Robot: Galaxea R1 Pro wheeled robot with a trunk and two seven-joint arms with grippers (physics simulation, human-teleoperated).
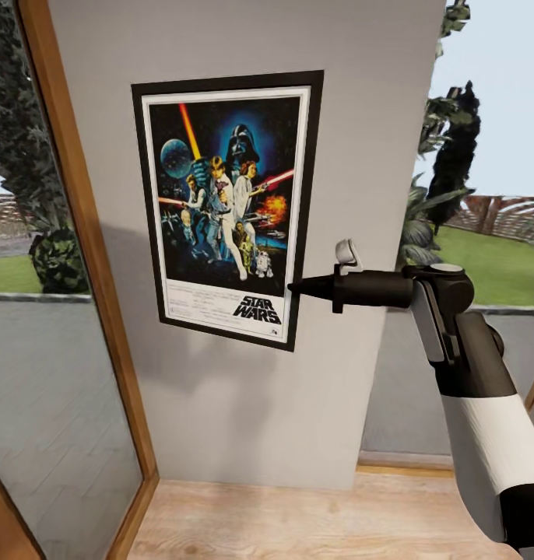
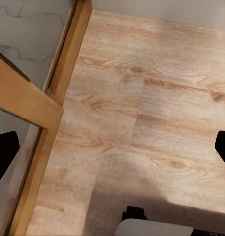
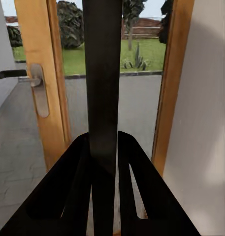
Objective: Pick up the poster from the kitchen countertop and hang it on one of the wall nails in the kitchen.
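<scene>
A pale grey wall [image 1: 244,389] fills the middle of the head view, with a wooden door frame [image 1: 88,257] and glass to its left and a garden window to its right. Below lies a light wood plank floor [image 1: 298,521]. The poster [image 1: 224,206] is held in front of the wall, upright but slightly tilted — its lower edge slopes down toward the right. The right arm [image 1: 469,373] reaches in level from the right, and the right pincer [image 1: 298,288] meets the poster's lower right edge. In the right wrist view its two black fingers [image 3: 73,196] are pressed on the poster's thin dark edge [image 3: 102,98], which runs between them. The left pincer [image 2: 112,152] hangs over the floor — fingers spread wide apart, holding nothing.
</scene>
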